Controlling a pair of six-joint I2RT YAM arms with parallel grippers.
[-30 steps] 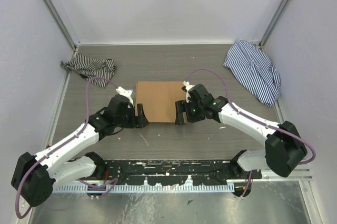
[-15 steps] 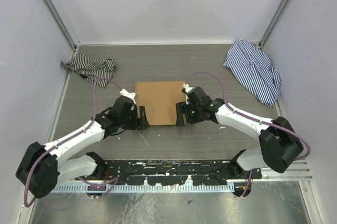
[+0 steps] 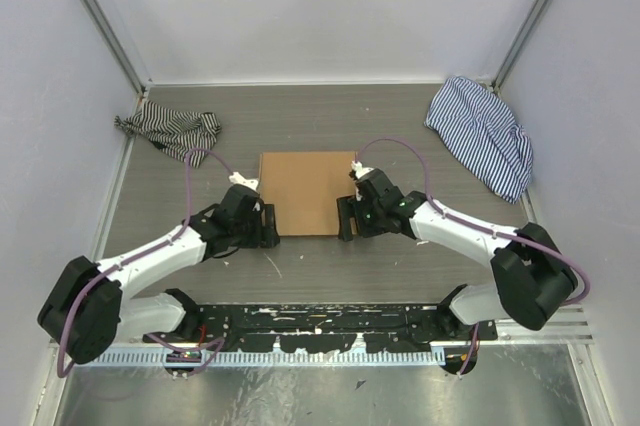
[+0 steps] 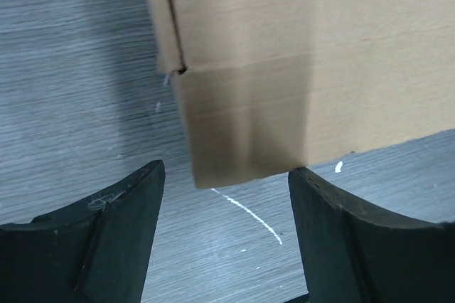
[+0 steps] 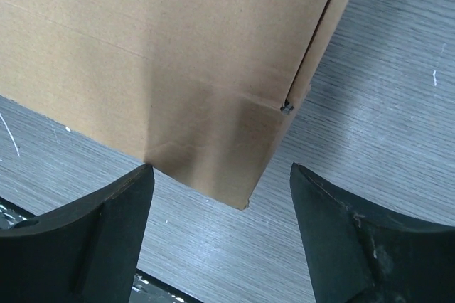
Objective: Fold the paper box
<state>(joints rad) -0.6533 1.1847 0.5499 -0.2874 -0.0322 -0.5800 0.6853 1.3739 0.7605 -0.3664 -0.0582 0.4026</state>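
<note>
The paper box is a plain brown cardboard piece lying flat in the middle of the grey table. My left gripper stands open at its near left corner, and the left wrist view shows that corner just ahead of the black fingers, nothing between them. My right gripper is open at the near right corner. In the right wrist view that corner of the box points between the wide-apart fingertips without touching them.
A dark striped cloth lies bunched at the back left. A blue-and-white striped cloth lies at the back right by the wall. White walls close in the table on three sides. A black rail runs along the near edge.
Both arms have come down at the box's near corners, with hardly any move sideways. The box has hardly moved. Both grippers stay open.
</note>
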